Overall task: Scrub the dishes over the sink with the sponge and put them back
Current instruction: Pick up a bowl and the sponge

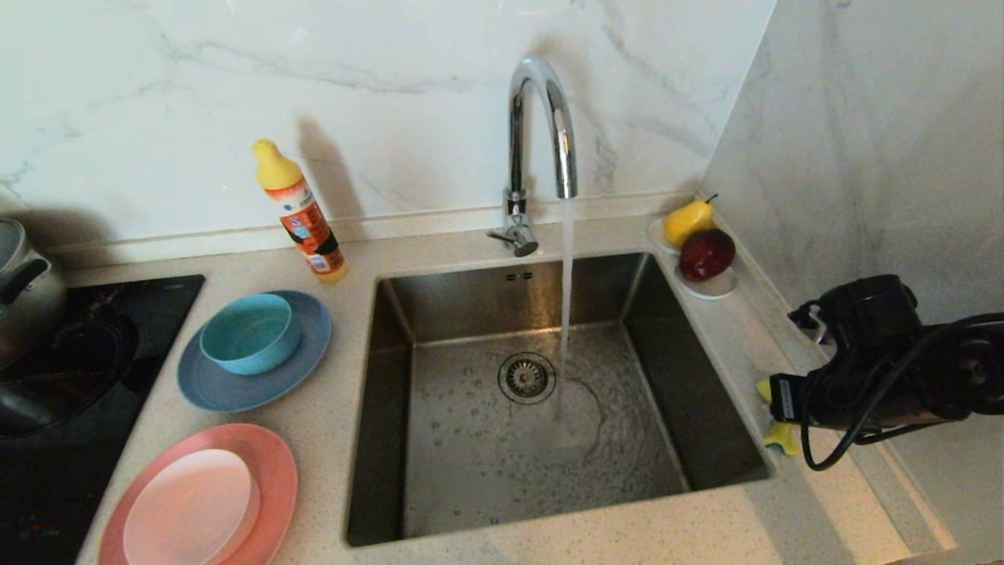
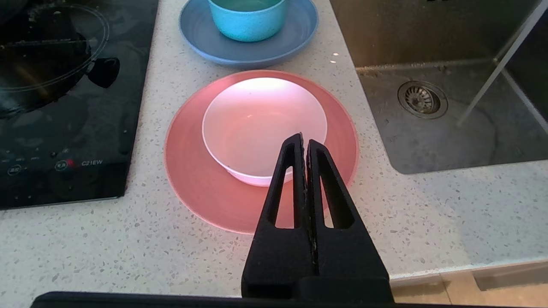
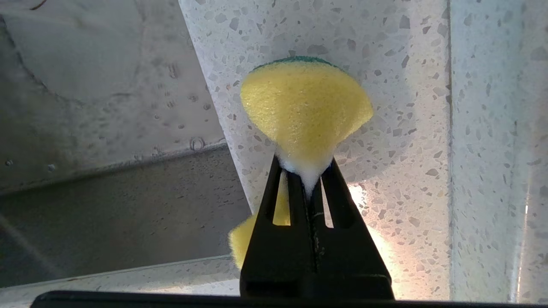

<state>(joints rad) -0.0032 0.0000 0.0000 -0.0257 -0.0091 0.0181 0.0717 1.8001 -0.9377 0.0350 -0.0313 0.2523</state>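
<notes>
Right gripper (image 3: 309,182) down at the counter (image 1: 729,345) strip just right of the sink (image 1: 439,486), jaws clamped tight on the sponge (image 3: 305,107) at its pinched middle, yellow ends bulging out both sides, green layer on the far edge. Sponge sitting right at the sink's right rim, toward the near end.

Left gripper (image 2: 305,141) held up just short of the near side of the pink plate (image 2: 197,188) and the smaller pale dish (image 2: 257,115) stacked on it, jaws pressed together with nothing in them.

Near left of the sink: pink stack. Farther back on the left: teal bowl (image 1: 249,333) sitting in the blue plate (image 1: 227,388). Detergent bottle (image 1: 302,212) leaning behind those by the wall. Tap (image 1: 541,133) running, water hitting the sink floor just right of the drain (image 1: 526,377). Pear and apple on a saucer (image 1: 710,289) at the far right corner. Stovetop (image 1: 94,377) and kettle (image 1: 23,290) way off left.
</notes>
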